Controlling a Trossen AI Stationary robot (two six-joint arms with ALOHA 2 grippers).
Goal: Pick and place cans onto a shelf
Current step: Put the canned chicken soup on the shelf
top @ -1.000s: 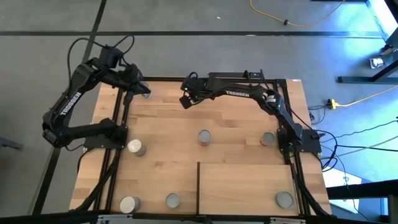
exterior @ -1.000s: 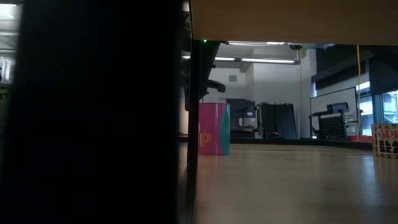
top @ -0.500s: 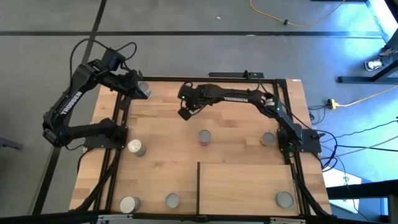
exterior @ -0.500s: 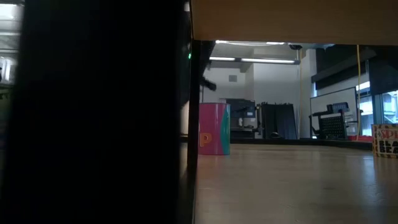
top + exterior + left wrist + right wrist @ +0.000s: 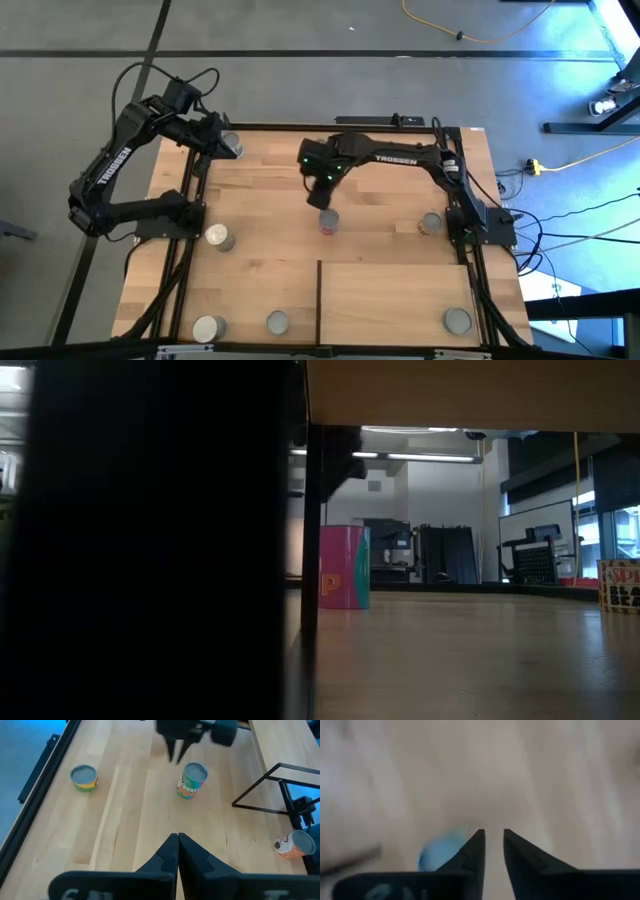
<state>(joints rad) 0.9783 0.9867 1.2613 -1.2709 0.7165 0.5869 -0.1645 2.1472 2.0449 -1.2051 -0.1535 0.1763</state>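
A can with a pink side label point(image 5: 328, 221) stands upright on its base in the middle of the table, also in the left wrist view point(image 5: 191, 781) and the low view point(image 5: 344, 567). My right gripper point(image 5: 320, 200) hangs just above it on its far side. It points down with its fingers a little apart point(image 5: 492, 845) and nothing between them. My left gripper point(image 5: 177, 845) waits shut and empty above the far left corner point(image 5: 222, 148). The shelf point(image 5: 395, 295) is a light-wood panel at the near right. One can point(image 5: 457, 320) stands on it.
More cans stand on the table: at the left point(image 5: 218, 237), at the right point(image 5: 431, 223), and two by the near edge point(image 5: 208, 327) point(image 5: 277, 322). A silver round top point(image 5: 232, 144) shows beside the left wrist. A thin black strip point(image 5: 318, 300) marks the shelf's left edge.
My right gripper has swung from the far middle of the table toward the near side and a little right. It now stands over the pink-labelled can. It has tipped from a slant to pointing down. The cans have stayed where they were.
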